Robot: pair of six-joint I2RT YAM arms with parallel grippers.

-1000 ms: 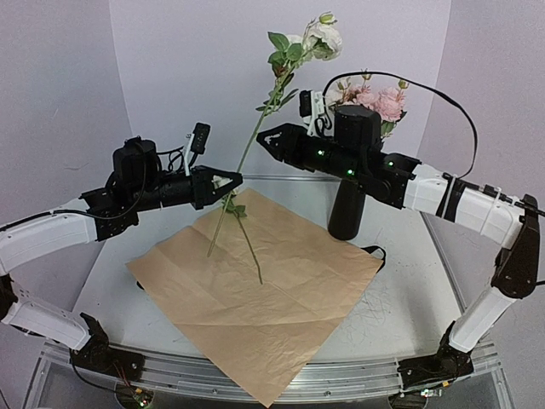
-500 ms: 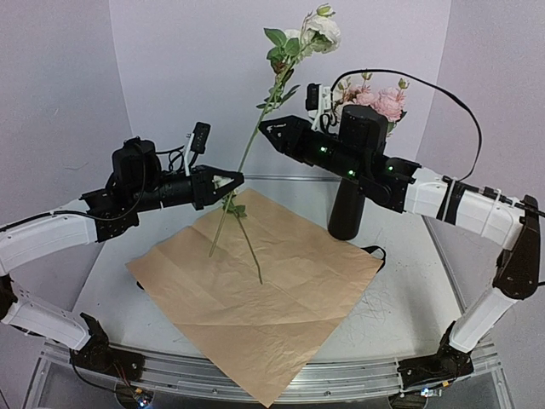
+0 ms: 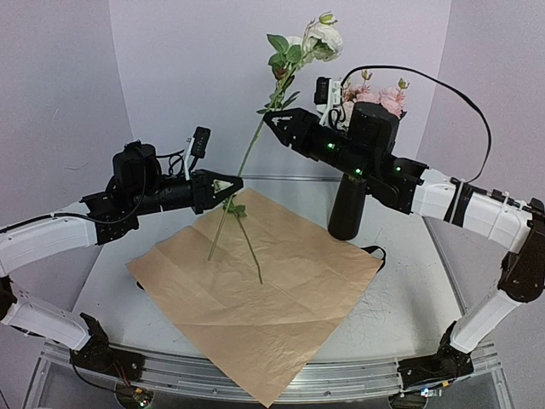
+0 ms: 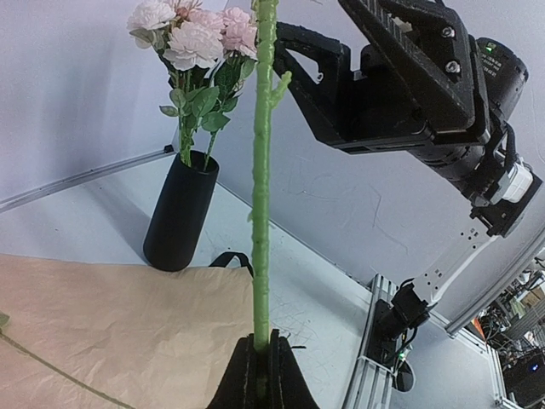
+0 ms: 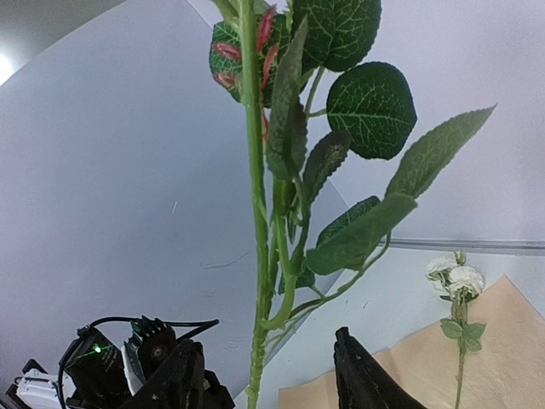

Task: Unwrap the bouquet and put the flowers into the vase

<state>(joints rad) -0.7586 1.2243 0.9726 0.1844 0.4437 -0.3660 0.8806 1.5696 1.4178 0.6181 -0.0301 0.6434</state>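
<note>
My left gripper (image 3: 230, 189) (image 4: 261, 343) is shut on the lower stem of a long flower (image 3: 255, 141) that stands tilted, its white bloom (image 3: 324, 35) high up. My right gripper (image 3: 271, 116) (image 5: 268, 383) is open, its fingers either side of the same stem (image 5: 253, 256) just under the leaves and not touching it. The black vase (image 3: 347, 213) (image 4: 180, 213) stands behind my right arm with pink flowers (image 3: 389, 100) (image 4: 197, 38) in it. The bouquet's paper lies flat as a tan sheet (image 3: 255, 298). A white flower (image 5: 456, 279) lies on the sheet.
A black ribbon (image 3: 375, 251) (image 4: 230, 258) lies at the paper's right corner near the vase. The table's rail (image 3: 255, 375) runs along the near edge. White walls close off the back and sides.
My right gripper has climbed a little along the stem towards the leaves and its jaws have stayed about as open. The left gripper and the held flower have stayed almost still.
</note>
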